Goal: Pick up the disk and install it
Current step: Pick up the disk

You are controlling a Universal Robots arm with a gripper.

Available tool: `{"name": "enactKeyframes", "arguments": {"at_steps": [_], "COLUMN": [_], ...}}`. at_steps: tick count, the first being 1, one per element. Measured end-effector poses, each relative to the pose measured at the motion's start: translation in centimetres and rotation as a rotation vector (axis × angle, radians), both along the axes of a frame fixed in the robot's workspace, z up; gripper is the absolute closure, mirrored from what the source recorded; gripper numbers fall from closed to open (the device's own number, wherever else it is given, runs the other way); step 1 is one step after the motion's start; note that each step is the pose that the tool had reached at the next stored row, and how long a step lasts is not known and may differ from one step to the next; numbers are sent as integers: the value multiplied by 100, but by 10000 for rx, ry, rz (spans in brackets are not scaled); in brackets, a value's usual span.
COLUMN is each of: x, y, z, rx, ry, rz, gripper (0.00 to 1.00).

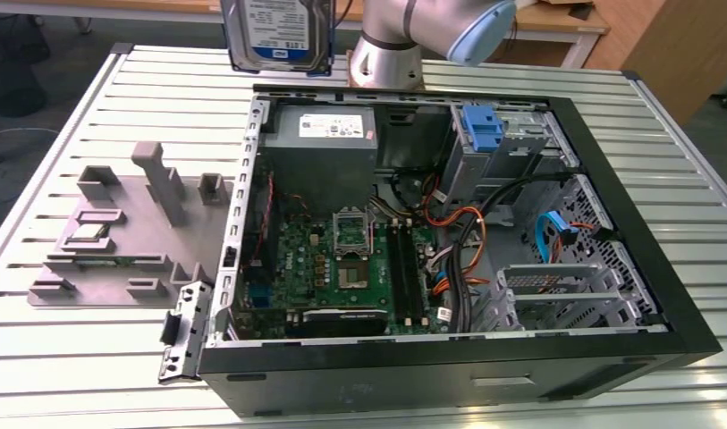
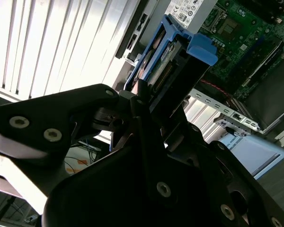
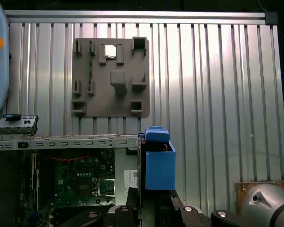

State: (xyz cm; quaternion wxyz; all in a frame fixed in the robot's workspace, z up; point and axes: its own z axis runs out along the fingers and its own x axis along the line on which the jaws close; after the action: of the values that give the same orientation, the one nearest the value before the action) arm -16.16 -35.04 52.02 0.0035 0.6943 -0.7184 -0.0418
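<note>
Jaws are closed on the disk [image 2: 180, 71], pinching 1 short end of it in the second wrist view, with the blue carrier frame [image 2: 166, 33] and its tab reaching out past them. In the exterior view the disk [image 1: 277, 31] hangs upright in the air, label face to the camera. It is above the far part of the tabletop [image 1: 53, 357] and just to the exterior view's left of the arm [image 1: 417, 36], touching nothing else.

Below it stands the open computer case [image 1: 459, 380]. The power supply [image 1: 321, 134] is the part closest to the disk, then come the motherboard [image 1: 339, 259], a blue bracket [image 1: 485, 130] in the upper bay and a metal drive cage [image 1: 554, 290]. A grey fixture plate [image 1: 113, 241] lies on the tabletop beside the case.

As I judge it, the disk is dense and stiff for its size. Its smooth metal faces could slip under a light pinch, and it will not forgive a knock or a drop. The plastic frame likely flexes, so the hold belongs on the 2 broad faces of the metal body, near an end, leaving the rails free.
</note>
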Motion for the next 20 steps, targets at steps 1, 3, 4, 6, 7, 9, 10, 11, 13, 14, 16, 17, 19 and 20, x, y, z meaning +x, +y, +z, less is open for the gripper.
{"name": "enactKeyframes", "arguments": {"at_steps": [1, 3, 4, 6, 7, 9, 10, 11, 13, 14, 16, 17, 19, 20], "x": [3, 8, 10, 15, 17, 22, 25, 28, 33, 36, 42, 44, 49, 53], "y": [0, 0, 0, 0, 0, 0, 0, 0, 0, 0, 0, 0, 0, 0], "z": [0, 0, 0, 0, 0, 0, 0, 0, 0, 0, 0, 0, 0, 0], "rx": [-1, 0, 0, 0, 0, 0, 0, -1, 0, -1, 0, 0, 0, -1], "ry": [1, 0, 0, 0, 1, 0, 0, 0, 0, 0, 0, 0, 0, 0], "rz": [0, 0, 0, 0, 0, 0, 0, 0, 0, 1, 0, 0, 0, 0], "gripper": [65, 65, 65, 65, 65, 65, 65, 65, 65, 65, 65, 65, 65, 65]}}
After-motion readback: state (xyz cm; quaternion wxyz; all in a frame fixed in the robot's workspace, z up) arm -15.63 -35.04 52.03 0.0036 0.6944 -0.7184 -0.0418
